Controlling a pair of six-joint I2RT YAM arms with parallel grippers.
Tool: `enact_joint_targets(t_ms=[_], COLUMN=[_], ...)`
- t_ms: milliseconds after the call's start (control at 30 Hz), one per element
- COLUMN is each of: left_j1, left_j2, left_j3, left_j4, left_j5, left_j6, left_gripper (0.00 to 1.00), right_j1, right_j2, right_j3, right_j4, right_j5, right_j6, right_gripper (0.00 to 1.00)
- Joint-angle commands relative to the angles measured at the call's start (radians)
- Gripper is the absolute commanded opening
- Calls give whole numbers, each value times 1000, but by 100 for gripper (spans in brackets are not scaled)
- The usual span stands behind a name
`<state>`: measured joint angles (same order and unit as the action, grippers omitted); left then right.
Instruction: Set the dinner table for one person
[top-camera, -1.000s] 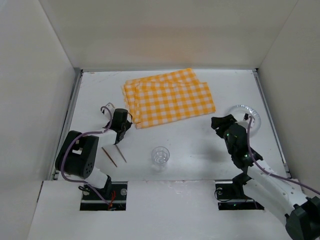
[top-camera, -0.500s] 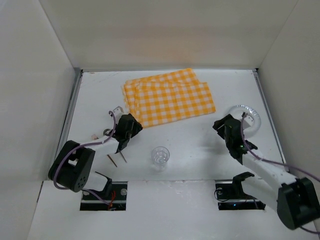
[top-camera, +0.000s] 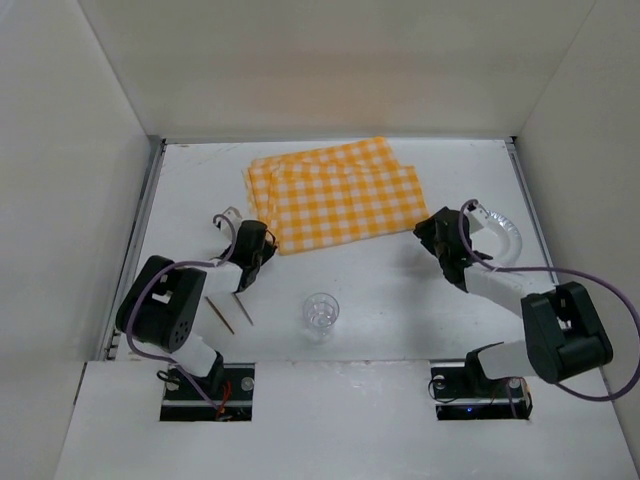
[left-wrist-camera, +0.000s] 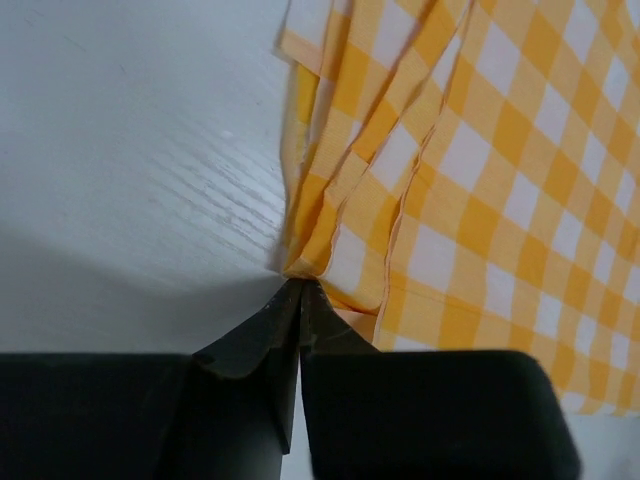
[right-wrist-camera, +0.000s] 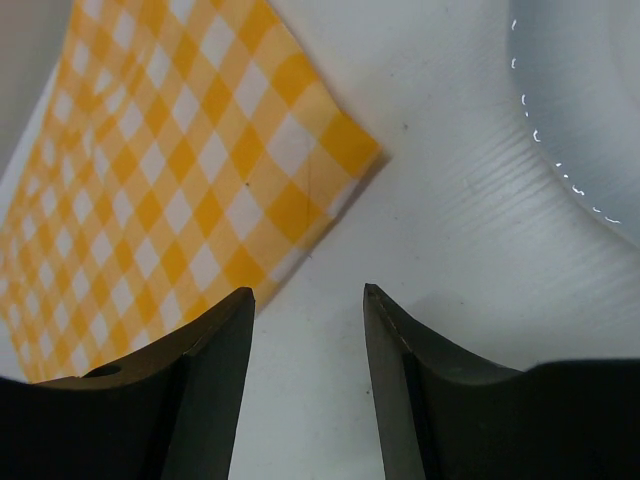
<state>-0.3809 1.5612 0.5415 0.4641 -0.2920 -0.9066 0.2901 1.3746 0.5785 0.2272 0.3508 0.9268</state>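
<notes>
The dinner table (top-camera: 400, 300) is a white surface with an orange-and-white checked cloth (top-camera: 335, 195) lying folded at its back middle. My left gripper (top-camera: 260, 247) is at the cloth's near-left corner. The left wrist view shows this gripper (left-wrist-camera: 300, 287) shut on the cloth's (left-wrist-camera: 480, 150) bunched edge. My right gripper (top-camera: 430, 232) is open, low over the table just off the cloth's right corner. In the right wrist view, bare table (right-wrist-camera: 450, 220) lies between the fingers of that gripper (right-wrist-camera: 308, 292), with the cloth corner (right-wrist-camera: 300, 150) just ahead.
A clear plate (top-camera: 507, 228) lies right of the right gripper, partly under the arm's cable, and shows as a plate (right-wrist-camera: 590, 100) in the right wrist view. A clear cup (top-camera: 321, 312) stands front centre. Two chopsticks (top-camera: 243, 308) lie left of it.
The left gripper shut slightly further on the cloth's corner. The right gripper moved left and back toward the cloth's right corner, its jaws narrowing a little.
</notes>
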Motion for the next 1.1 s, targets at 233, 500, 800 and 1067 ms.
enact_joint_targets(t_ms=[233, 500, 800, 1067], left_j1=[127, 107, 75, 32], left_j2=[-21, -32, -341, -379], left_j3=[-35, -11, -97, -147], left_j4=[-12, -21, -55, 36], left_j5=[25, 45, -48, -76], left_j6=[58, 75, 109, 149], left_gripper=[0, 25, 48, 50], right_j1=[-2, -197, -475, -581], right_j2=[-250, -399, -440, -402], right_j3=[-133, -190, -198, -238], right_j4=[35, -52, -172, -163], right_j5=[22, 13, 1, -7], right_j6=[55, 69, 50, 84], right_gripper=[60, 66, 72, 71])
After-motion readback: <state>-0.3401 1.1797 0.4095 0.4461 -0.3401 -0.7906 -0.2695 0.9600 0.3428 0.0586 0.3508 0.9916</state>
